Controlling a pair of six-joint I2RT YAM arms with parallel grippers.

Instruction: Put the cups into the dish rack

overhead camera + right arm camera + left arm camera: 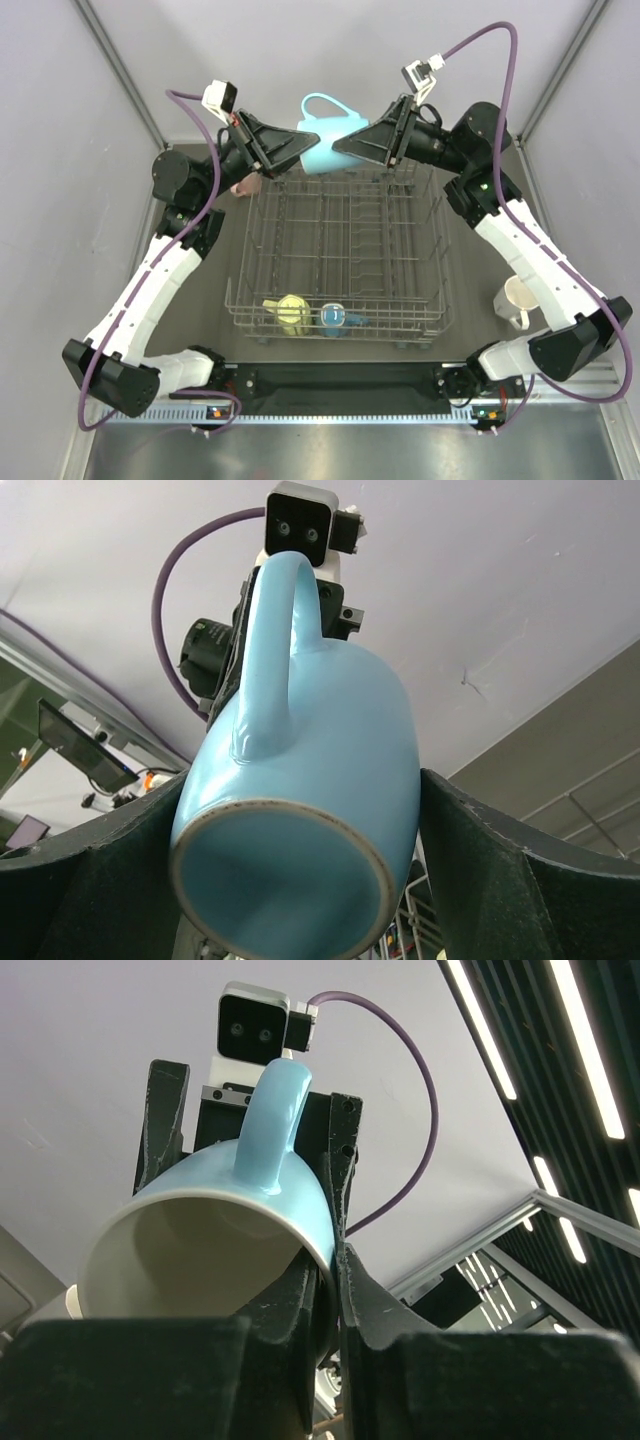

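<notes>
The light blue mug (325, 135) hangs in the air above the far edge of the dish rack (441, 300), between both grippers. My left gripper (298, 150) is shut on its rim, one finger inside and one outside (335, 1255), with the mug (255, 1195) handle up. My right gripper (350, 148) has its fingers against both sides of the mug's body (330, 770), seen base-on. A yellow mug (290, 313) and a blue mug (333, 318) lie in the rack's near row. The white mug (517, 300) stands on the table right of the rack. The pink mug (243, 187) is mostly hidden behind my left arm.
The rack fills the middle of the dark mat. Grey walls close in on the left, right and far sides. Both arms reach over the rack's far corners. A corner of the rack's wires (420, 925) shows below the mug in the right wrist view.
</notes>
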